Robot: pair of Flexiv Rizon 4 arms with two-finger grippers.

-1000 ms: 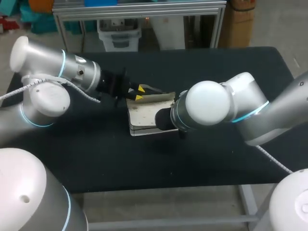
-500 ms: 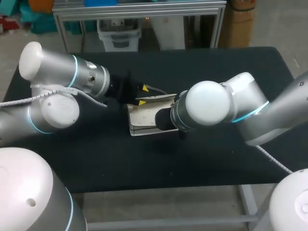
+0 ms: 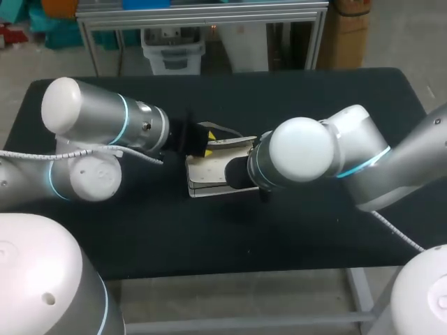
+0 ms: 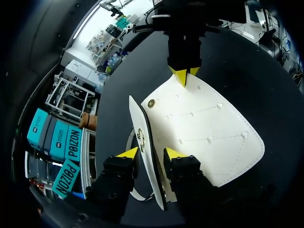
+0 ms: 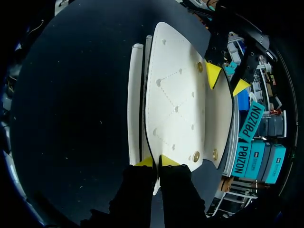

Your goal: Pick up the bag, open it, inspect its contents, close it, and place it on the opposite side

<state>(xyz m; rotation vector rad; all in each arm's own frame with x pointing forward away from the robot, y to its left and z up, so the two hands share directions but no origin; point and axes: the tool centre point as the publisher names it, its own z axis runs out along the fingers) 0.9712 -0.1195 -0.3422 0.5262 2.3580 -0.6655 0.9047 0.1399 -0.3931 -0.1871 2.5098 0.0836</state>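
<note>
Slippage at the nearer hold is the first worry. The right gripper (image 5: 156,161) has its yellow tips pressed together on the thin right-hand edge of the white body panel. That is a shallow bite, and a sideways tug could pull it free. The bag (image 3: 208,171) lies at the middle of the black table (image 3: 279,237), with the flap partly lifted off the body beneath it.

Farther back, at the bag's far-left edge, the left gripper (image 4: 150,153) has its fingers spread, one on either side of the flap's raised edge. A gap shows beside it, so I judge it not yet clamped. If it closes off-centre, it may catch the body panel along with the flap, and the bag would not open.

If both arms pull with nothing pinning the body down, the whole bag could slide or lift off the table rather than open. The brass snaps (image 4: 151,103) may also resist.
</note>
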